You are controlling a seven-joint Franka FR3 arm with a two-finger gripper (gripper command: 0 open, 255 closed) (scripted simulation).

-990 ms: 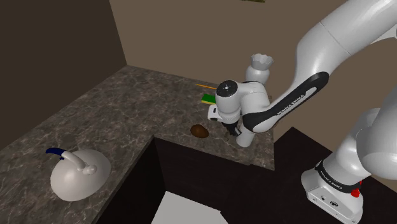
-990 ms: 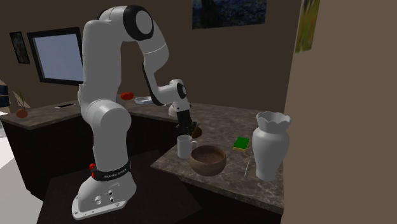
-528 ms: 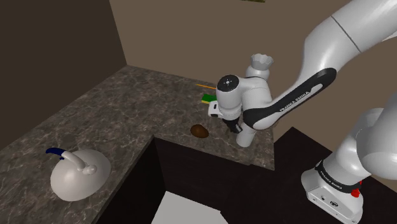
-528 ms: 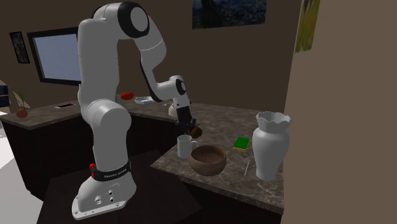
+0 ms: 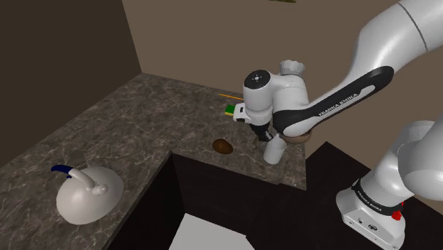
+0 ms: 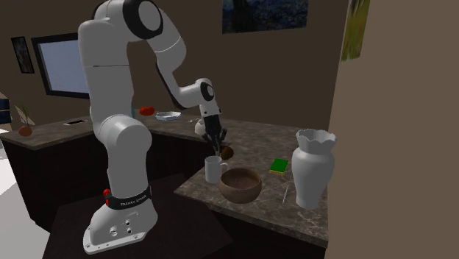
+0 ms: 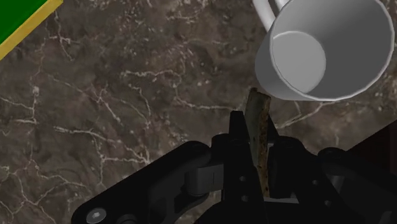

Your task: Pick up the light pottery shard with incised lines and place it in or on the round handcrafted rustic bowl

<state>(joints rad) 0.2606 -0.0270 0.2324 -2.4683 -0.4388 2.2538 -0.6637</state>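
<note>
Wrist view: the gripper [image 7: 255,132] pinches a brownish shard [image 7: 256,107] (seen edge-on) near a white mug [image 7: 356,44].

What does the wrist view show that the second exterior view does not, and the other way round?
Wrist view: a thin brownish shard clasped edge-on between the black fingers, and the inside of the mug from above. Second exterior view: the brown bowl beside the mug near the counter's edge, a white vase, and the white arm reaching down. Both: the white mug, the green sponge and the dark marbled counter.
</note>
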